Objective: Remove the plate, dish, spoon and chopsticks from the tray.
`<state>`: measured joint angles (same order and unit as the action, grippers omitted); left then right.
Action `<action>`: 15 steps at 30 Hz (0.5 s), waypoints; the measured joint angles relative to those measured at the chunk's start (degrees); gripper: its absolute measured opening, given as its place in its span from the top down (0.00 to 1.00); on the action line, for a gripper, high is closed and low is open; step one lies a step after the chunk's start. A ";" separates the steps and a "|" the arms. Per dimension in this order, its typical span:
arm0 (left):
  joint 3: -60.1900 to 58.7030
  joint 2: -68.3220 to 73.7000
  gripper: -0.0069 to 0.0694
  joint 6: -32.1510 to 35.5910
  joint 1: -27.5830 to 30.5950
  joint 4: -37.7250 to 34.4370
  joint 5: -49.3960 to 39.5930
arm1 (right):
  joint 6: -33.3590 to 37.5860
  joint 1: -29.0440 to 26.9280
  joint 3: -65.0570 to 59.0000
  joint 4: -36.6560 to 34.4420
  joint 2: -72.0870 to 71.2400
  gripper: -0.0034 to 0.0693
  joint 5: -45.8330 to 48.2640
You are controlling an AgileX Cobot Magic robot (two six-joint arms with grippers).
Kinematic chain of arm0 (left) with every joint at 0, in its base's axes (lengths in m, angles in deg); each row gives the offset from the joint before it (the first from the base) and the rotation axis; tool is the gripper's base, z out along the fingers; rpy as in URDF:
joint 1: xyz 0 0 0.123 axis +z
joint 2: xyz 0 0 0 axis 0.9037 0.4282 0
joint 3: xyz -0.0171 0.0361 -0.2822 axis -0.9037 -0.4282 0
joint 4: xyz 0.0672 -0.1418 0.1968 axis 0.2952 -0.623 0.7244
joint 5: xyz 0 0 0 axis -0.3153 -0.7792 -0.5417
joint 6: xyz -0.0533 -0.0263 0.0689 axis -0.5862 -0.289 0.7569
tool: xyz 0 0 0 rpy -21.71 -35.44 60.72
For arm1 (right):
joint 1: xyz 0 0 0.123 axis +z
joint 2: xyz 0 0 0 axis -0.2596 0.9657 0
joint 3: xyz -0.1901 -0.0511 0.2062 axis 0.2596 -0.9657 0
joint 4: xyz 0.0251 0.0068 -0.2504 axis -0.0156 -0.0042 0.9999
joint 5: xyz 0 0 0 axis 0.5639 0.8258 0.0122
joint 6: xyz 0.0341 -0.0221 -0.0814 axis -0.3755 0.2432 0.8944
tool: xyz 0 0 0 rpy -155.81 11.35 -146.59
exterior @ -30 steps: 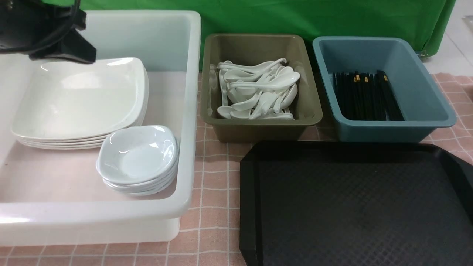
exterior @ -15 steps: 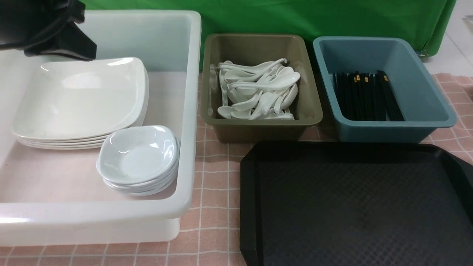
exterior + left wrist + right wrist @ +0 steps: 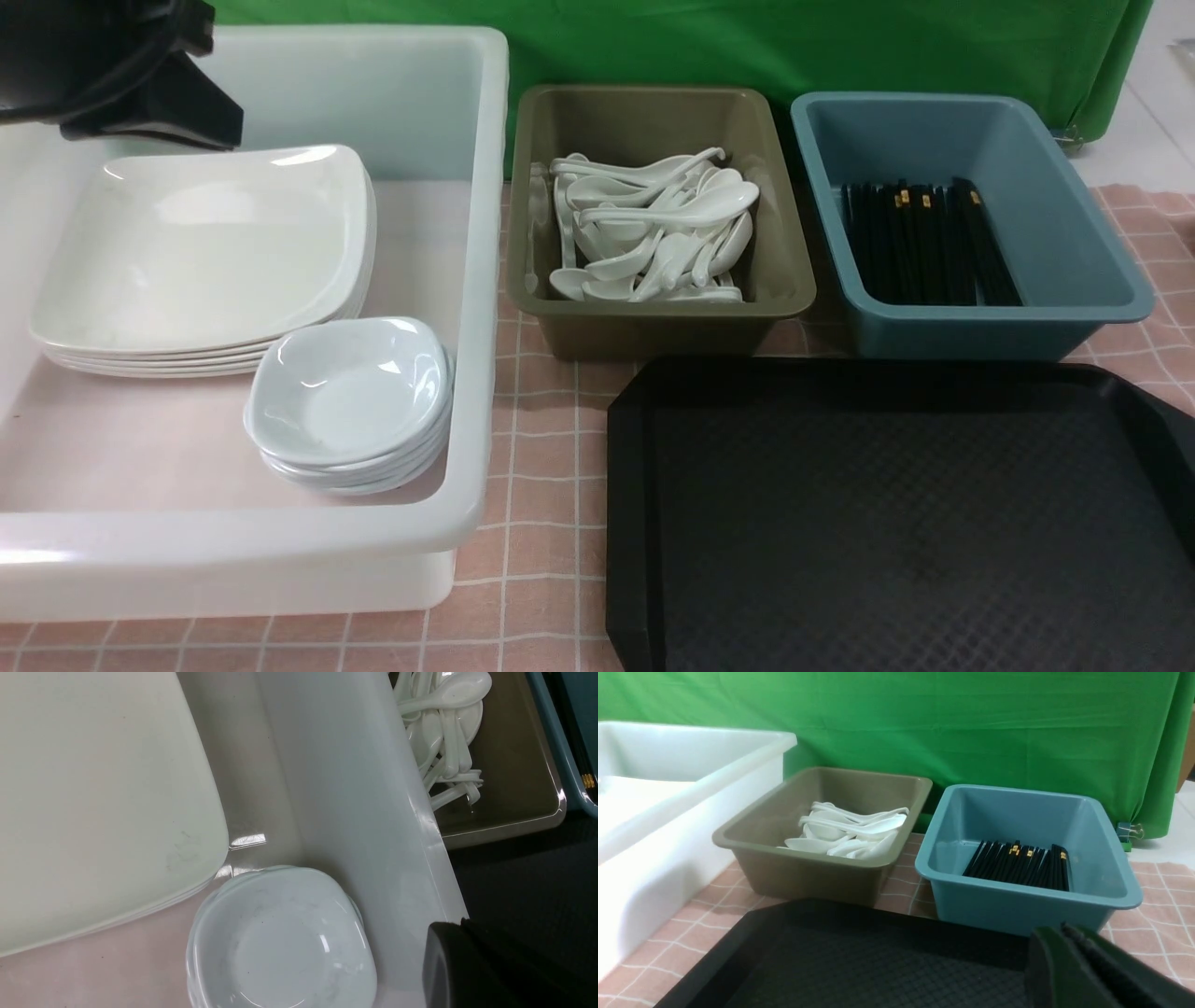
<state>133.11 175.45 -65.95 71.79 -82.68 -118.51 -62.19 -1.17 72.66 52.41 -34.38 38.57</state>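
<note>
Hovering above the stacked plates (image 3: pixel 201 247) in the white bin (image 3: pixel 471 280), left fingers (image 3: pixel 154 117) closed and empty, right fingers' (image 3: pixel 1087 970) state unclear; tray (image 3: pixel 896 513) bare, a careless retreat could clip the bin wall.

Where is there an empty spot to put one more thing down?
The black tray is bare all over. In the white tub, open floor lies between the plates, the small dishes and the near wall. The olive tub is crowded with spoons; the blue tub holds chopsticks.
</note>
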 joint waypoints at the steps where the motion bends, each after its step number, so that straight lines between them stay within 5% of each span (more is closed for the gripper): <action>1: 0.00 0.00 0.91 0.00 0.00 0.00 0.00 | 0.00 0.00 -0.48 0.00 0.00 0.85 -0.35; 15: 0.00 0.00 0.91 1.59 0.00 0.91 -5.63 | -0.04 -6.34 -16.65 0.89 -3.30 0.81 -4.33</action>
<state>133.11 175.45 -64.36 71.79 -81.77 -124.14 -62.23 -7.50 56.01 53.30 -37.69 34.24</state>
